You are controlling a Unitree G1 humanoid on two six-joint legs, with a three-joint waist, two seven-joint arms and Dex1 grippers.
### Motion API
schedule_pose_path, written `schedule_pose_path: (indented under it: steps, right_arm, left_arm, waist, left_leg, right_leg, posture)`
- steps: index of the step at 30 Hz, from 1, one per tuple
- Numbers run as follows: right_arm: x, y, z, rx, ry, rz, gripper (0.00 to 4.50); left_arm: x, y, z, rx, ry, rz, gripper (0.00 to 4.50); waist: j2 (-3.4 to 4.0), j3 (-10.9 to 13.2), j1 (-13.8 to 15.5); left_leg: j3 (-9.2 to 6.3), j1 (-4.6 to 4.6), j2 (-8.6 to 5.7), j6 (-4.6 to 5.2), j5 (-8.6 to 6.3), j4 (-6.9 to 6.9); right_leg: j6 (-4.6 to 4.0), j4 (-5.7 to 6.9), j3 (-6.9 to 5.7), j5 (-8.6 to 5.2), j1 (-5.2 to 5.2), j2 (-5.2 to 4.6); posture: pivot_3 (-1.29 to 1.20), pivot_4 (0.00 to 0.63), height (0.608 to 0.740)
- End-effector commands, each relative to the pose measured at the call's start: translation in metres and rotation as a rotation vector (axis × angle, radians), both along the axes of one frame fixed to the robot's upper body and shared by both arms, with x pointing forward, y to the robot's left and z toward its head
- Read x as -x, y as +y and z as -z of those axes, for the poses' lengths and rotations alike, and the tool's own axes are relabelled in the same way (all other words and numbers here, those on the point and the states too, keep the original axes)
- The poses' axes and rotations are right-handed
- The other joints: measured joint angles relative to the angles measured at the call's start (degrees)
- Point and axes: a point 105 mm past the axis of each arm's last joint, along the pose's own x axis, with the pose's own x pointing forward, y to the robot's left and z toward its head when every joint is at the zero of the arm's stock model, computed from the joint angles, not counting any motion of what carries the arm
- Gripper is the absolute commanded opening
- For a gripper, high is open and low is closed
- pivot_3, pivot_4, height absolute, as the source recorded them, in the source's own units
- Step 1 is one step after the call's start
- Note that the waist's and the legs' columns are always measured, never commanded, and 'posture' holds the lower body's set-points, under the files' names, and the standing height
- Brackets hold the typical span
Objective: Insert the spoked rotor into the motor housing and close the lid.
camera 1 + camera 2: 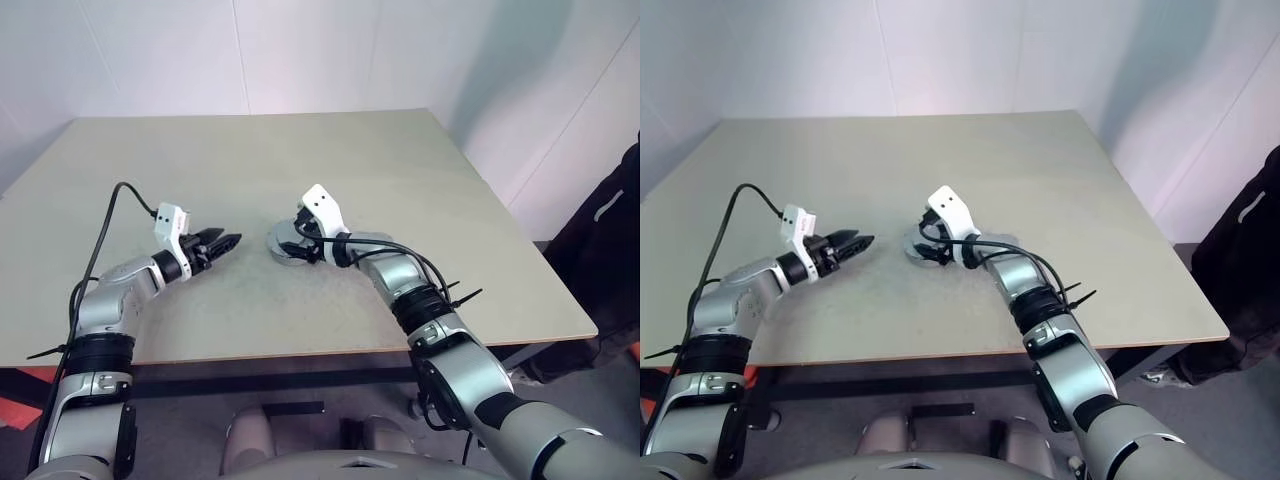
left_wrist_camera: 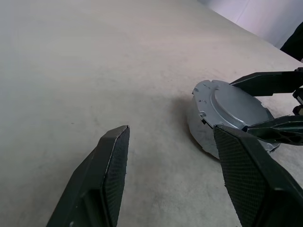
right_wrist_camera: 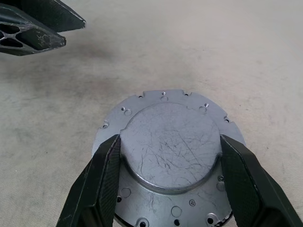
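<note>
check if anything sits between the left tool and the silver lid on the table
Nothing visible does. The left tool is open over bare table, and only bare tabletop lies between it and the lid. The right tool is at the lid, its fingers straddling the lid's raised centre.
</note>
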Motion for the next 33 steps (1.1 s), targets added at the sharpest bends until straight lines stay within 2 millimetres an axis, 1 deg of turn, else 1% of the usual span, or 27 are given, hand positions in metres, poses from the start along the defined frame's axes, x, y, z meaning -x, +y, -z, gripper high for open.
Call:
schedule_pose_path:
  steps: [1,6,10,21,26,29,33]
  right_arm:
    - [0.0,-0.003,0.0,-0.002,0.02,-0.006,3.08]
    - [0.002,-0.003,-0.005,-0.037,0.053,-0.011,3.08]
    - [0.001,-0.003,-0.002,-0.016,0.049,-0.006,3.08]
    - [-0.001,-0.006,0.01,0.091,-0.02,0.006,3.08]
    - [0.002,-0.005,0.016,0.104,-0.006,-0.017,3.08]
    - [0.004,-0.008,0.023,0.12,0.018,-0.029,3.08]
    - [0.007,-0.015,0.032,0.136,0.059,-0.039,3.08]
  left_arm:
    - [-0.003,0.0,-0.017,-0.003,-0.071,0.002,3.03]
    - [-0.003,-0.002,-0.016,-0.001,-0.07,0.005,3.03]
    - [-0.003,-0.003,-0.016,0.002,-0.071,0.005,3.03]
    - [-0.002,-0.003,-0.015,0.002,-0.07,0.001,3.03]
    - [-0.001,-0.003,-0.015,0.004,-0.068,0.001,3.03]
    - [-0.001,-0.003,-0.015,0.005,-0.067,0.001,3.03]
    - [-0.001,-0.004,-0.015,0.006,-0.066,0.002,3.03]
  waist:
    - [0.0,0.0,0.0]
    - [0.0,0.0,0.07]
    - [0.0,0.0,0.07]
    - [0.0,0.0,0.03]
    - [0.0,0.0,0.03]
    - [0.01,0.0,0.03]
    - [0.01,0.0,0.09]
  left_leg:
    - [0.0,0.0,0.0,0.0,0.0,0.0]
    - [0.0,0.0,0.0,0.01,-0.01,0.0]
    - [0.0,0.01,0.0,0.01,-0.01,0.0]
    - [0.01,0.1,0.0,0.02,-0.02,0.0]
    - [0.01,0.32,0.0,0.21,-0.13,-0.01]
    - [0.02,0.55,0.0,0.25,-0.15,-0.03]
    - [0.02,0.66,-0.01,0.29,-0.18,-0.04]
  right_leg:
    - [0.0,0.0,0.0,0.0,0.0,0.0]
    - [0.0,0.0,0.0,0.0,0.01,0.0]
    - [-0.01,0.0,0.0,0.0,0.02,0.0]
    - [0.0,0.01,0.0,-0.01,0.06,0.0]
    - [0.02,0.0,0.01,-0.02,0.27,0.0]
    - [0.3,-0.02,0.03,-0.2,0.47,0.0]
    - [0.33,-0.06,0.03,-0.21,0.61,-0.01]
  posture:
    - [0.0,0.0,0.74]
    - [0.0,0.0,0.74]
    - [0.0,0.0,0.74]
    - [0.0,0.0,0.74]
    - [0.0,0.0,0.74]
    - [0.0,0.0,0.74]
    - [0.0,0.0,0.74]
